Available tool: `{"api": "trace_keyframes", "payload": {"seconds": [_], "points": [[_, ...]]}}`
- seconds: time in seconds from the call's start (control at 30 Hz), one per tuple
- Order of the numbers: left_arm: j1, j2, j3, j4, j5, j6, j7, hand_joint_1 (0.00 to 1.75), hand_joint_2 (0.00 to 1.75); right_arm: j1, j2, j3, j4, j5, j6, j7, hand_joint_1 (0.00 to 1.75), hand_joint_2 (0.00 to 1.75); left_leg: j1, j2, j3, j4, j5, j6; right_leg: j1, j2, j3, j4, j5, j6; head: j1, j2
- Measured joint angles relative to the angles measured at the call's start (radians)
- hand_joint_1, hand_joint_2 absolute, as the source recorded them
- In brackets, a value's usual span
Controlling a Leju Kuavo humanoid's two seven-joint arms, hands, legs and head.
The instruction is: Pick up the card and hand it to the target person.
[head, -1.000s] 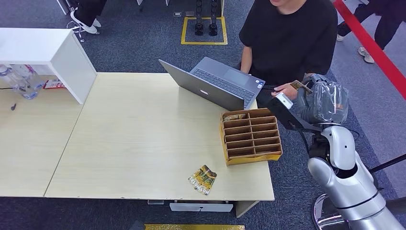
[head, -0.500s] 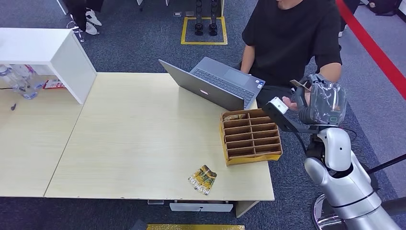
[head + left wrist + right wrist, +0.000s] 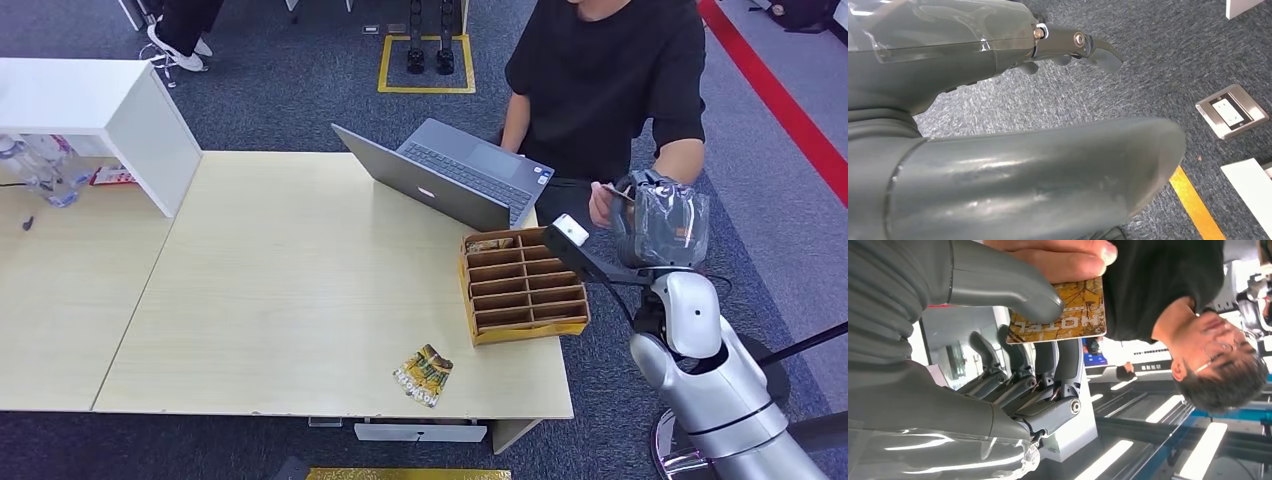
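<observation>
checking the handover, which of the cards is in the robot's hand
The brown "HOTEL" card, pinched by the right hand while the person's hand touches it. The other cards lie on the table near its front edge.

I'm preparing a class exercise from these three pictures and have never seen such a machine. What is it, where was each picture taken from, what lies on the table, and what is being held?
It is a humanoid robot with silver arms. The wide picture looks down from its head; the other two come from cameras at its wrists. On the table lie a laptop, a cardboard divider box and a patterned card packet. The right hand holds a card marked HOTEL under its thumb, and the person's hand is gripping the same card. The left hand hangs above carpet, holding nothing visible.
</observation>
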Motion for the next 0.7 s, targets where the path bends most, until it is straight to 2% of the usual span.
{"api": "trace_keyframes", "payload": {"seconds": [0.03, 0.07, 0.43, 0.7], "points": [[0.000, 0.000, 0.000, 0.000, 0.000, 0.000, 0.000, 0.00, 0.00, 0.001, 0.000, 0.002, 0.002, 0.001, 0.004, 0.001, 0.09, 1.75, 0.000, 0.000, 0.000, 0.000, 0.000, 0.000, 0.000, 0.000, 0.000, 0.000, 0.000, 0.000, 0.000, 0.000], [0.000, 0.000, 0.000, 0.000, 0.000, 0.000, 0.000, 0.00, 0.00, 0.001, 0.000, 0.004, 0.004, 0.001, 0.009, 0.002, 0.00, 1.75, 0.000, 0.000, 0.000, 0.000, 0.000, 0.000, 0.000, 0.000, 0.000, 0.000, 0.000, 0.000, 0.000, 0.000], [-0.001, -0.002, 0.000, 0.000, 0.000, 0.000, 0.000, 0.00, 0.00, 0.005, 0.002, 0.016, 0.023, -0.012, 0.056, 0.009, 0.00, 1.75, 0.000, 0.000, 0.000, 0.000, 0.000, 0.000, 0.000, 0.000, 0.000, 0.000, 0.000, 0.000, 0.000, 0.000], [0.000, -0.002, 0.000, 0.000, 0.005, 0.003, -0.002, 0.00, 0.00, 0.021, 0.011, 0.017, 0.010, -0.021, -0.007, 0.014, 0.00, 1.75, 0.000, 0.000, 0.000, 0.000, 0.000, 0.000, 0.000, 0.000, 0.000, 0.000, 0.000, 0.000, 0.000, 0.000]]}}
